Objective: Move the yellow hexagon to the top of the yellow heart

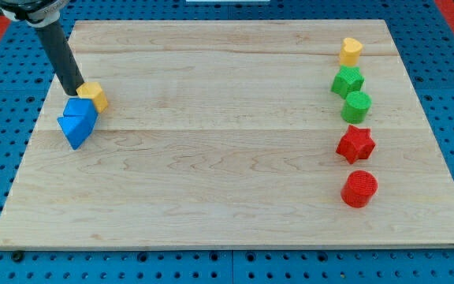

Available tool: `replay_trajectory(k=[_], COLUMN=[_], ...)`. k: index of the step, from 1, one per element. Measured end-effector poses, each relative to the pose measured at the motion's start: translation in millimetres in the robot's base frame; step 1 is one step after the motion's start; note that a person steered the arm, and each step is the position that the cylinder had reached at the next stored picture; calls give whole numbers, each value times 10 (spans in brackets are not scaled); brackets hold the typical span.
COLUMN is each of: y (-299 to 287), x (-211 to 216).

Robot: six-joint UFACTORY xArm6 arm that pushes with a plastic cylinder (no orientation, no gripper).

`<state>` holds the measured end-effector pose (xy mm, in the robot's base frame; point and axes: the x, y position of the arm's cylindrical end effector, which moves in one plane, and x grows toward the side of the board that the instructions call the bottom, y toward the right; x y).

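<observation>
The yellow hexagon (94, 95) sits near the board's left edge, touching a blue cube (80, 113) just below-left of it. A blue triangle (75, 132) lies right under the cube. My tip (76, 91) rests on the board at the hexagon's left side, touching or almost touching it, just above the blue cube. The yellow heart (351, 50) stands far off at the view's top right, at the head of a column of blocks.
Below the heart, down the right side, run a green star (347, 81), a green cylinder-like block (357, 106), a red star (355, 143) and a red cylinder (359, 188). The wooden board (227, 158) ends close to the left of the blue blocks.
</observation>
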<state>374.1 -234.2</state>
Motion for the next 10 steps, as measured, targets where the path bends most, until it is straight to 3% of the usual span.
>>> replay_trajectory(k=[2,3,5,6,8,10], y=[46,437,-71,241,1481,2051], x=[517,464,-110,-491,-745,-1291])
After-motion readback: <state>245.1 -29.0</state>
